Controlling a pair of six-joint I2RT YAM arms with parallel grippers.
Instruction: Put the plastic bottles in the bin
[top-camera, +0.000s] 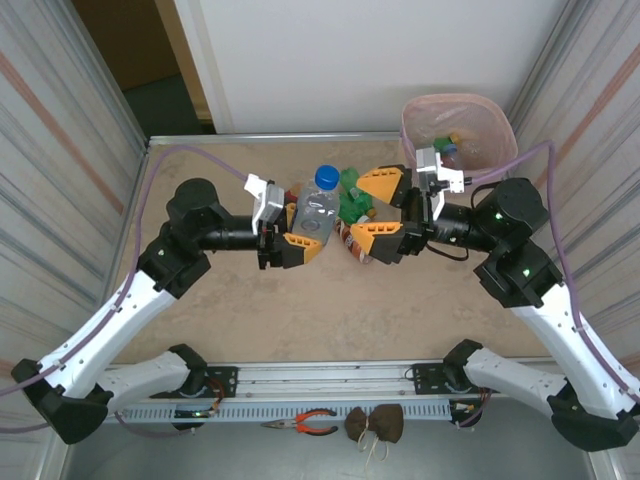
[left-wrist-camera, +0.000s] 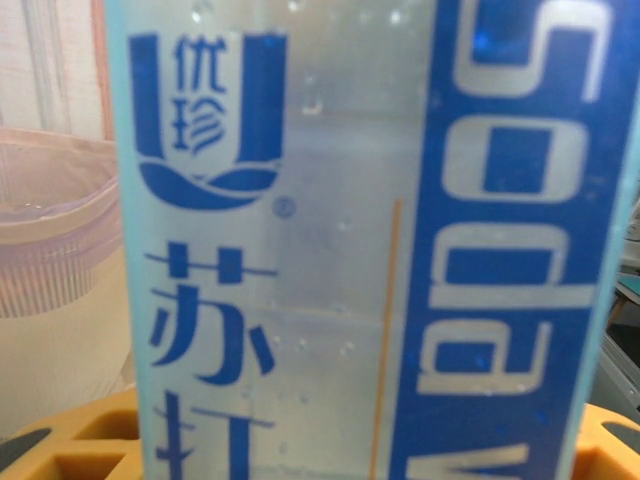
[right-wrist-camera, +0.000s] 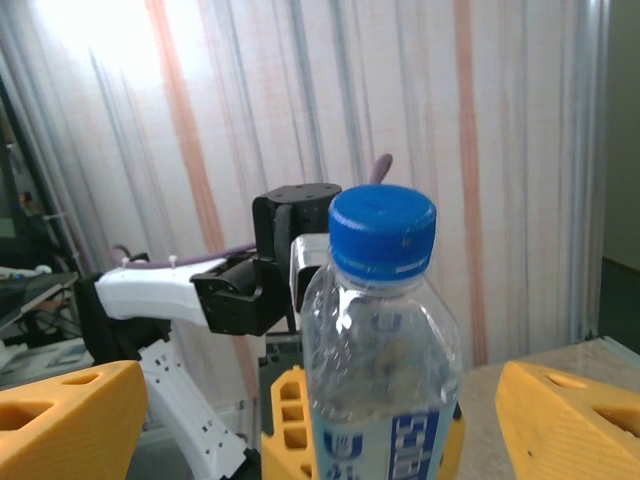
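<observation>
A clear plastic bottle (top-camera: 318, 205) with a blue cap and a blue-and-white label is held upright in the air above the table's middle, with my left gripper (top-camera: 300, 228) shut on its lower body. In the left wrist view its label (left-wrist-camera: 350, 230) is pressed close between the yellow fingers (left-wrist-camera: 90, 440). My right gripper (top-camera: 372, 212) is open, jaws spread wide, facing that bottle (right-wrist-camera: 385, 330) from the right with nothing between its fingers (right-wrist-camera: 60, 420). A green bottle (top-camera: 352, 195) and a red-labelled one (top-camera: 348, 238) lie between the two grippers. The pale pink bin (top-camera: 492, 118) stands at the far right corner with bottles (top-camera: 450, 148) inside.
Corrugated metal walls close in both sides of the table (top-camera: 300, 320). The bin's rim (left-wrist-camera: 50, 230) shows to the left in the left wrist view. Pliers (top-camera: 305, 422) and a dark pouch (top-camera: 375, 425) lie on the near rail between the arm bases.
</observation>
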